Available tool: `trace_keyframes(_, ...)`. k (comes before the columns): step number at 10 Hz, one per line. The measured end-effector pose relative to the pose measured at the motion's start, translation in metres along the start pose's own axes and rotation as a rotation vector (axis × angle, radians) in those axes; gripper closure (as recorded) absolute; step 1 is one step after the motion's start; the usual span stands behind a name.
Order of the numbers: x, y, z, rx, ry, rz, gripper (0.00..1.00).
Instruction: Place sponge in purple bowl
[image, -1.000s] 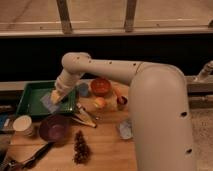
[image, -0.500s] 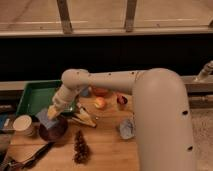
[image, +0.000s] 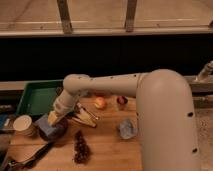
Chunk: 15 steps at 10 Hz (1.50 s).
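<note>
The claw (image: 54, 119) hangs directly over the purple bowl (image: 56, 131), gripping the sponge (image: 46, 126). Best to lower slightly and release centred, clear of the rim.

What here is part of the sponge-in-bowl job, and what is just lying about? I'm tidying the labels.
Belongs to the job:
- sponge, grey-blue, at the purple bowl
- purple bowl, near the table's left edge
- claw, right above the bowl by the sponge

Lying about:
- green tray
- white cup
- pine cone
- banana
- apple
- crumpled blue bag
</note>
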Motion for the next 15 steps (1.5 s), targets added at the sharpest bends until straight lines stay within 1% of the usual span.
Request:
trace_keyframes(1, 0.0003, -0.0004, -0.0002, 0.000, 0.000, 0.001, 0.85)
trace_keyframes(3, 0.0001, 0.0000, 0.0001, 0.000, 0.000, 0.000, 0.66)
trace_keyframes(4, 0.0003, -0.0005, 0.0000, 0.000, 0.000, 0.001, 0.54)
trace_keyframes(6, 0.0002, -0.0005, -0.0002, 0.001, 0.000, 0.001, 0.35)
trace_keyframes(8, 0.0005, -0.0010, -0.0004, 0.001, 0.000, 0.001, 0.21)
trace_keyframes(15, 0.0006, -0.0012, -0.0004, 0.001, 0.000, 0.002, 0.20)
